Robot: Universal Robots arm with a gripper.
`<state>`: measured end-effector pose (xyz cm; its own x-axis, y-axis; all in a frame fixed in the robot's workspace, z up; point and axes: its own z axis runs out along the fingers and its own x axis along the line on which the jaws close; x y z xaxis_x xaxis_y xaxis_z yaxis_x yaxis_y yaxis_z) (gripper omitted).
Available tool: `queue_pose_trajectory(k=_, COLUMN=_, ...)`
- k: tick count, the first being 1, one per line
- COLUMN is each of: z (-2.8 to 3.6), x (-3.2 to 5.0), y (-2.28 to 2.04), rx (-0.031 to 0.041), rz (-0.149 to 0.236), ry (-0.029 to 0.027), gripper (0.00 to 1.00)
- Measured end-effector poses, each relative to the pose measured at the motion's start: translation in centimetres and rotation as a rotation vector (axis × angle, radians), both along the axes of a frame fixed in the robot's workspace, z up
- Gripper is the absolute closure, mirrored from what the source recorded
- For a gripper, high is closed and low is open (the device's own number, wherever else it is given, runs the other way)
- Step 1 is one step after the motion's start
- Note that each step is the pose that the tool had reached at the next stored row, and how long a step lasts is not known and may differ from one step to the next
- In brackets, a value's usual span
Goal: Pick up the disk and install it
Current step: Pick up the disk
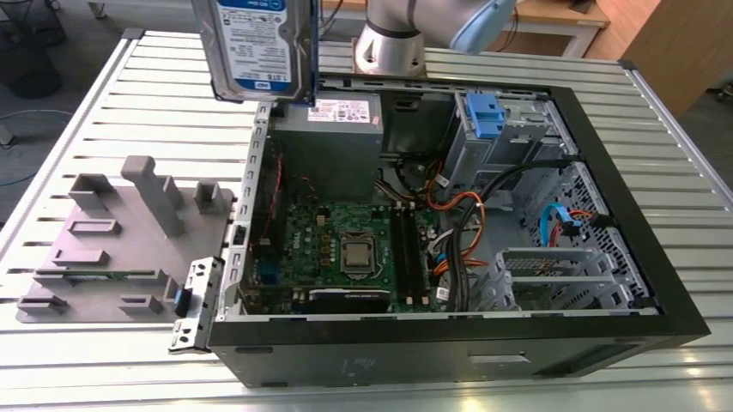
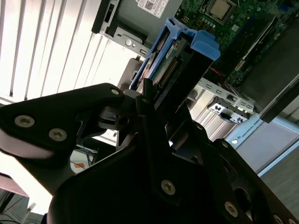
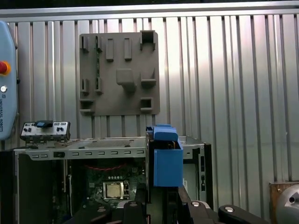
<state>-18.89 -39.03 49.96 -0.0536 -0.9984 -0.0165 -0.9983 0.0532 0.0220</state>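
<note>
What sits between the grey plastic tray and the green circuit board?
The computer case's metal side wall stands between them, as the exterior view shows.

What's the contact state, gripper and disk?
Touching. In the second wrist view the gripper is clamped on the disk, with a black finger flush against its side.

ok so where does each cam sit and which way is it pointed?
Exterior view: off the arm, high, looking down into the open computer case on the slatted table; arm and lifted disk at its upper edge.
First wrist view: on the wrist, facing down past the gripper and disk onto case, table and grey fixture tray.
Second wrist view: on the wrist, along the gripper's black body to the held disk, motherboard beyond.
Shared: all three show disk and case.
</note>
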Motion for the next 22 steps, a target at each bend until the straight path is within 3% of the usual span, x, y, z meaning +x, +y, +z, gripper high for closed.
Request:
queue_pose_trajectory(k=7, z=-0.01, x=2.82, y=0.00, rx=-0.0001, rz=0.000, ry=0.0000, gripper=0.65)
queue_pose_trajectory(k=18, z=-0.02, x=6.48, y=0.00, rx=0.0000, rz=0.000, ry=0.0000, gripper=0.65)
queue_pose_trajectory(k=22, z=-0.03, x=6.68, y=0.00, rx=0.0001, rz=0.000, ry=-0.0001, gripper=0.65)
